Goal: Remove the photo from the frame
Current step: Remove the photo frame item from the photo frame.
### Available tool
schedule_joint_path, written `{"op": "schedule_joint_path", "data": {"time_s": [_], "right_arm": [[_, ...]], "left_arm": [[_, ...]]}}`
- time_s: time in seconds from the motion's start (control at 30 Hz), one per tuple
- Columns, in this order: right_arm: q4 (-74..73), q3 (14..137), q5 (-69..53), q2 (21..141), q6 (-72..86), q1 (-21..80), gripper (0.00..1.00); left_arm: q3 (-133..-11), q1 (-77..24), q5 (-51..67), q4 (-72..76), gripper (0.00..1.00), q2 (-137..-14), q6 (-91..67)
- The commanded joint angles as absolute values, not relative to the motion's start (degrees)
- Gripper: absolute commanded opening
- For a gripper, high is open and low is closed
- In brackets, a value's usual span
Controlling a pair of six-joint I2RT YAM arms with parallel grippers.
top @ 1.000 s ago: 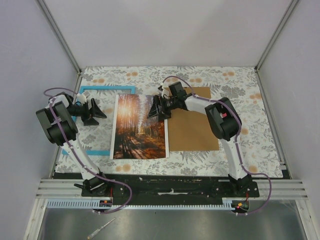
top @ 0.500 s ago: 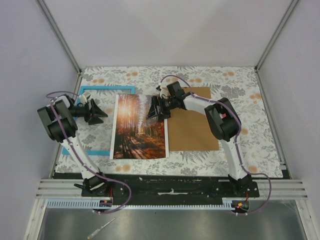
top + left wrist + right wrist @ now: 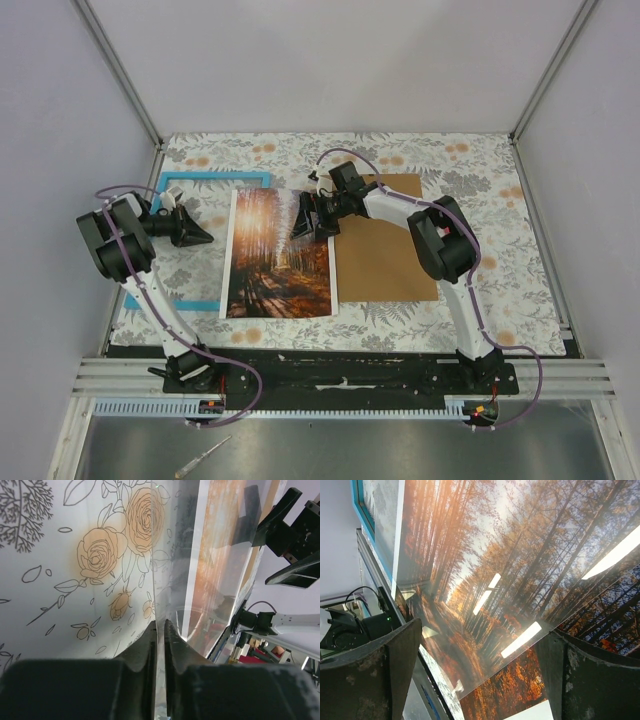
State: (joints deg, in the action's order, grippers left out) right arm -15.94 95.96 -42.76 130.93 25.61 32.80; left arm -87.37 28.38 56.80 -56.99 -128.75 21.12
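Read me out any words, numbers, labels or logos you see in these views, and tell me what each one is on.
No readable text in any view.
photo: forest scene only, no caption.
frame: plain blue.
brown board: blank.
table cover: flowers only.
clear sheet in the left gripper: unmarked.
arms: any markings too small to read.
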Motion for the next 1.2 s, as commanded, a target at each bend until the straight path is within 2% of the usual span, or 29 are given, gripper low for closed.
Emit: {"op": "schedule_joint_path", "data": {"time_s": [0.0, 0.4, 0.8, 1.17], "right_arm": [[-17.3, 98.2, -41.7, 131.3, 23.4, 33.1, 0.98], [-19.9, 97.4, -39.9, 127.7, 18.1, 33.1, 0.98], [-20.9, 95.4, -38.0, 124.0, 14.9, 33.1, 0.98], [-21.0, 93.5, -37.6, 122.3, 14.2, 33.1, 0.98]], "left_arm": [[-88.6, 28.2, 58.0, -58.5, 0.07, -126.9, 24.2], [-96.8, 33.2, 51.2, -67.1, 0.04, -121.4, 26.1], [-103.0, 41.5, 44.5, -72.0, 0.04, -123.9, 30.1], [-108.2, 43.6, 38.2, -72.8, 0.05, -125.9, 30.4]]}}
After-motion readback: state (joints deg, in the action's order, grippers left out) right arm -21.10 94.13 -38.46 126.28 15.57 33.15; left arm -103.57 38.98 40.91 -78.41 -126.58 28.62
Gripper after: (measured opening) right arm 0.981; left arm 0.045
